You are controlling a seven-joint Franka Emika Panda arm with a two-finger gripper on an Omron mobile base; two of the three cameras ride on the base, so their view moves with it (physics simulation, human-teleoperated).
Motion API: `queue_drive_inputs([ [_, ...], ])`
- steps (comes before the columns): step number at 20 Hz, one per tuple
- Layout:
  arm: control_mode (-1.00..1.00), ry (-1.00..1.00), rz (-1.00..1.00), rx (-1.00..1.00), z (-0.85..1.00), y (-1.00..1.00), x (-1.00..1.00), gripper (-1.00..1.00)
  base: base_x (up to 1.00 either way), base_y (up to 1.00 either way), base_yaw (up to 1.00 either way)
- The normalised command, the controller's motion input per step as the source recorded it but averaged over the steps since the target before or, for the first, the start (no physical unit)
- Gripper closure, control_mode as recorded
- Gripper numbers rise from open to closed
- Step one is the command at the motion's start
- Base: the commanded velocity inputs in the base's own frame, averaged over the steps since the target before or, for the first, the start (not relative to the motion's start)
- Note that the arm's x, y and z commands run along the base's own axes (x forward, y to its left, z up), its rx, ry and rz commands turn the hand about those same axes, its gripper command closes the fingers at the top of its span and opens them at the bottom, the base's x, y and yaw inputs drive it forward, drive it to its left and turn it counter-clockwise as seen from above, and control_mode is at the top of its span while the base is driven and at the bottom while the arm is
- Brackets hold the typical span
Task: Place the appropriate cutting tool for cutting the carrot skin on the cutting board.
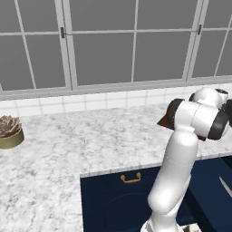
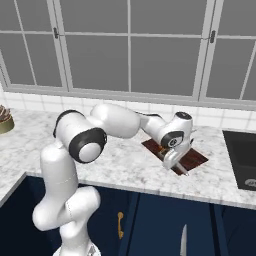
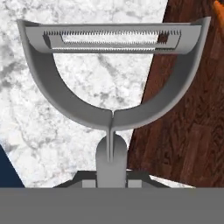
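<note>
A grey Y-shaped peeler (image 3: 57,93) hangs from my gripper (image 3: 111,177), which is shut on its handle. The toothed blade bar reaches across the top of the hand view. Its left part is over the marble counter and its right end is over the dark reddish-brown cutting board (image 3: 188,109). An orange tip of the carrot (image 3: 218,8) peeks in at the top right corner, on the board. From the right base view, my gripper (image 2: 173,156) hovers over the near left edge of the cutting board (image 2: 194,159), with the peeler (image 2: 180,167) pointing down. My arm hides most of the cutting board (image 1: 163,121) in the left base view.
A potted succulent (image 1: 9,130) stands far left on the marble counter (image 1: 90,140). A dark recessed panel (image 2: 241,160) lies in the counter right of the board. Windows run behind the tiled back edge. A slim grey blade shape (image 2: 183,241) shows low in front of the dark blue cabinets.
</note>
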Motion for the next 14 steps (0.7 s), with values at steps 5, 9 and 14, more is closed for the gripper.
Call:
queue_drive_inputs([
  [5,-1.0,0.03,0.05,0.04,-0.29,-0.1,1.0,1.0,0.0,0.0,0.0],
  [9,-1.0,0.04,0.05,0.09,0.16,-0.55,0.75,1.0,0.0,0.0,0.0],
  [14,-1.0,0.15,0.05,0.09,0.81,-0.54,0.39,1.0,0.0,0.0,0.0],
])
